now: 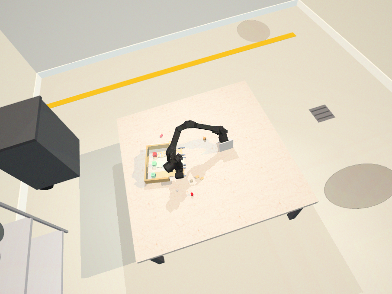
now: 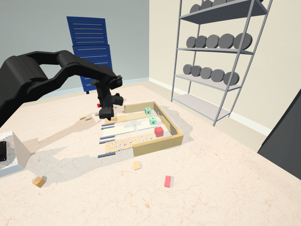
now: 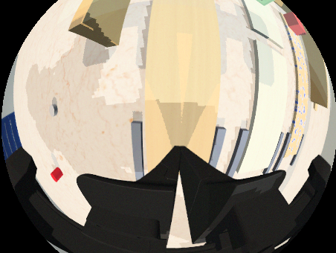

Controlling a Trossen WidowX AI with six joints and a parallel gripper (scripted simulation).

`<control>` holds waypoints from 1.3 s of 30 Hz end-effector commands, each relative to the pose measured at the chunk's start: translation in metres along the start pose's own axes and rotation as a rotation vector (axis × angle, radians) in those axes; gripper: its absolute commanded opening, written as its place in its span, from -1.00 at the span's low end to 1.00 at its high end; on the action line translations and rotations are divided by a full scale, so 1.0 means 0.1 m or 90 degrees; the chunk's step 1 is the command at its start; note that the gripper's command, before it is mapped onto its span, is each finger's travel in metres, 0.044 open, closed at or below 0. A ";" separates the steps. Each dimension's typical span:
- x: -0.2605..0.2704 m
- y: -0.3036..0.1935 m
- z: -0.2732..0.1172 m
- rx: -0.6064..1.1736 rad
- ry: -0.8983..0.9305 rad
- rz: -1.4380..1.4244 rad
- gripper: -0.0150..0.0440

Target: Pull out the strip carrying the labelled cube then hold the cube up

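Tan strip ran unbroken from under the hand to the far tray wall, its K cube at the far end. Hand was fully closed, pressed tip-down on the strip's near end, gripping nothing. Second K cube sat on the split white strip beside it, all on the bench.

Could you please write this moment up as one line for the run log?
pincer: shut, holding nothing, tip down on near end of tan strip | green K cube: on that strip's far end, in tray | cube not yet lifted
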State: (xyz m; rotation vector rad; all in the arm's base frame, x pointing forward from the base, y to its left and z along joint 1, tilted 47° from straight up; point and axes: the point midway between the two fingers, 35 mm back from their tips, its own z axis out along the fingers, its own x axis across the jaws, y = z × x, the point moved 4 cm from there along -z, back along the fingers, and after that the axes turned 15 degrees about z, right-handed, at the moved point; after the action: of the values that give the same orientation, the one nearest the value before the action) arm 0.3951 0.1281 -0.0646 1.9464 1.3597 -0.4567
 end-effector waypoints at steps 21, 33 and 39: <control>0.00 0.00 0.02 -0.001 -0.001 -0.003 -0.49; 0.00 0.01 0.04 -0.001 -0.001 -0.003 -0.49; 0.00 0.01 0.04 -0.001 -0.001 -0.003 -0.49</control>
State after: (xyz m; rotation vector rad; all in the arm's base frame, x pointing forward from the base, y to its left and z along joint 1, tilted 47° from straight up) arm 0.3951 0.1279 -0.0660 1.9425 1.3639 -0.4554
